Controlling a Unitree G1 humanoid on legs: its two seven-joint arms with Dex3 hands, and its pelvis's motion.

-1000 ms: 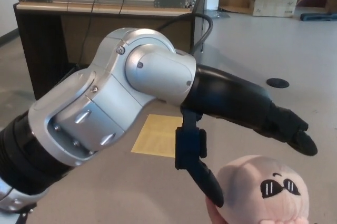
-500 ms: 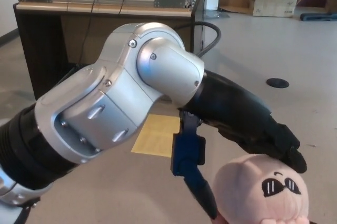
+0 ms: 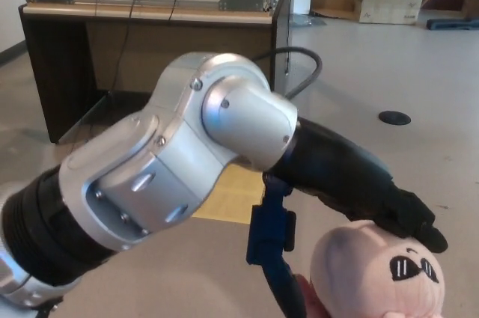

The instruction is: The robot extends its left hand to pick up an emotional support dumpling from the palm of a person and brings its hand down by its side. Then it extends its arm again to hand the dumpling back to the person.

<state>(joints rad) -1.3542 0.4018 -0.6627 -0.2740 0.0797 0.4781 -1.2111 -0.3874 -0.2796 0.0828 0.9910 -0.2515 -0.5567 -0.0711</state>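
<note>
The pink plush dumpling [image 3: 374,273] sits low to the right of the wooden workbench [image 3: 150,19], resting on a person's fingers [image 3: 310,295] that barely show beneath it, and the robot's left hand [image 3: 337,206] is right on it: two fingers [image 3: 412,221] drape over its crown while the thumb [image 3: 277,265] hangs down its left flank. The fingers straddle the plush, spread about as wide as its round body and not yet clamped, I judge. Beyond lie bare grey floor, a yellow floor patch [image 3: 232,194] and a cardboard box [image 3: 389,0] far past the bench.
</note>
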